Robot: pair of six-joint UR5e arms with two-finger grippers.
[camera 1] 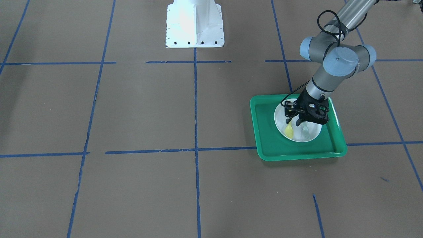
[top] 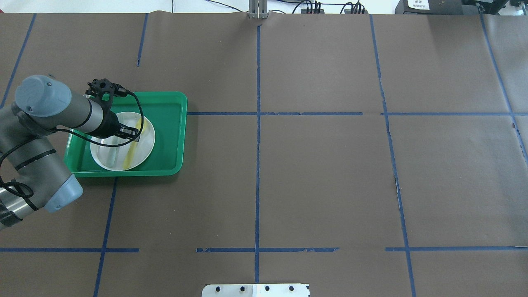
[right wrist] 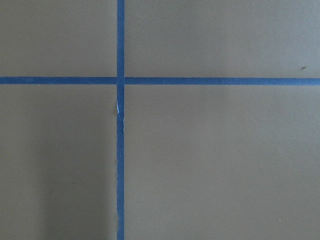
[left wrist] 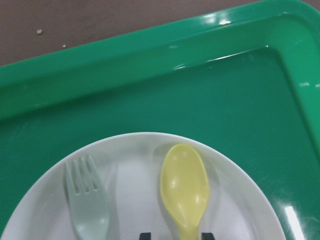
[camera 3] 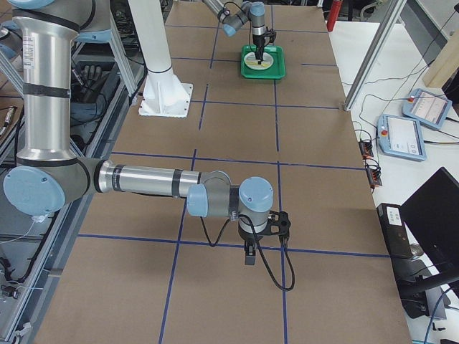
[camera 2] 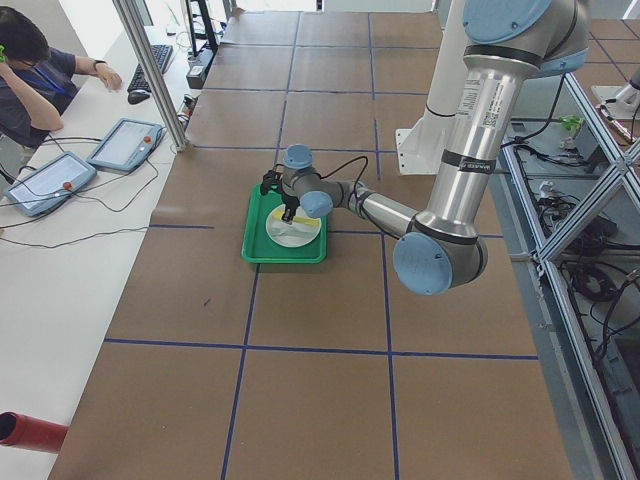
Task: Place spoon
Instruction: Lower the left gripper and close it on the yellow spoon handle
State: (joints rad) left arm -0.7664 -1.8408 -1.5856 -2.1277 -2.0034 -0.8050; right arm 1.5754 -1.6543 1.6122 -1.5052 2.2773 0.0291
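The small yellow spoon (left wrist: 184, 185) lies flat on the white plate (left wrist: 140, 165), bowl toward the tray's rim, beside a pale grey-green fork (left wrist: 87, 205). The plate sits in a green tray (camera 1: 264, 132). My left gripper (camera 1: 294, 121) hangs low over the plate, open, with one fingertip on each side of the spoon's handle and a gap on one side. The spoon also shows in the overhead view (top: 132, 152) and the front view (camera 1: 289, 131). My right gripper (camera 3: 259, 247) points down over bare table far from the tray; I cannot tell if it is open or shut.
The tray (top: 169, 123) stands on brown paper crossed by blue tape lines. A white robot base (camera 1: 195, 24) stands at the table's edge. An operator (camera 2: 30, 70) sits at a side desk with tablets.
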